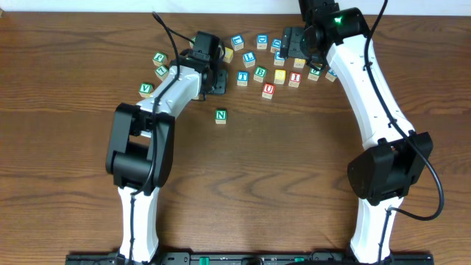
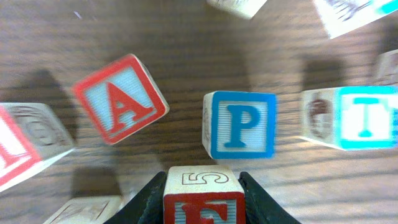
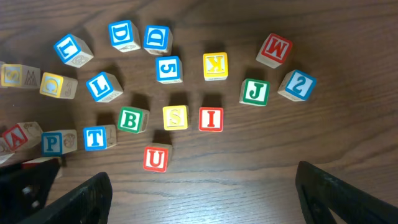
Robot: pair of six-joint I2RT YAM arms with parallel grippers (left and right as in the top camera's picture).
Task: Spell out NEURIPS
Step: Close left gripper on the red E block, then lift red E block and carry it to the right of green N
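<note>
Left hand (image 2: 204, 208) pinches the red-lettered block (image 2: 203, 183); right hand (image 3: 205, 193) hangs spread. Hazard: the P block (image 2: 240, 125) lies near, and a low sideways sweep could knock it away.

Left arm (image 1: 173, 92) reaching forward, fingers (image 2: 144, 202) clamped on a block (image 2: 204, 196), right arm (image 1: 364, 81) extended, raised, fingers (image 3: 93, 193) spread wide

Letters mark N block (image 1: 221, 115), A block (image 2: 121, 99), P block (image 2: 239, 124); held block (image 2: 203, 186) shows E.
</note>
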